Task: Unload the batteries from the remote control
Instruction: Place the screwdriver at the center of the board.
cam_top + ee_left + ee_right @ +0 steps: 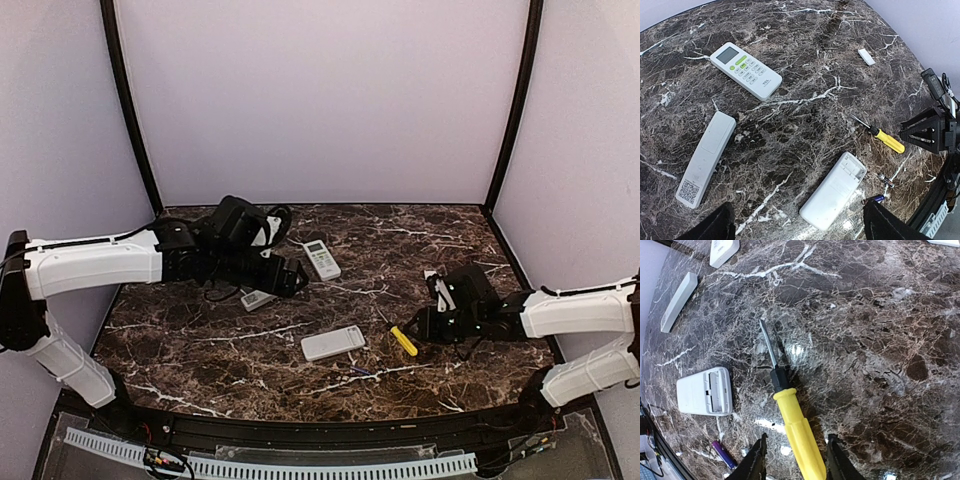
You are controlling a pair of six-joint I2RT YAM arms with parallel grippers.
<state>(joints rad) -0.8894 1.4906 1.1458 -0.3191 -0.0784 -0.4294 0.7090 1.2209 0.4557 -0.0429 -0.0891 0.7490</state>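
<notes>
A white remote point(333, 343) lies face down mid-table with its battery bay open and empty; it also shows in the left wrist view point(833, 198) and the right wrist view point(705, 391). A blue battery point(879, 198) and a dark reddish battery point(886, 181) lie loose beside its open end; the blue battery also shows in the top view point(358, 371) and the right wrist view point(723, 454). My left gripper point(290, 275) hovers open and empty point(800, 235) above the table. My right gripper point(797, 462) is open, its fingers either side of the yellow-handled screwdriver point(800, 435), with gaps showing.
A second remote point(746, 70) lies face up at the back. A third point(706, 157) lies face down below my left gripper. A small white cover point(866, 57) lies at the back right. The screwdriver point(403, 340) lies right of the open remote.
</notes>
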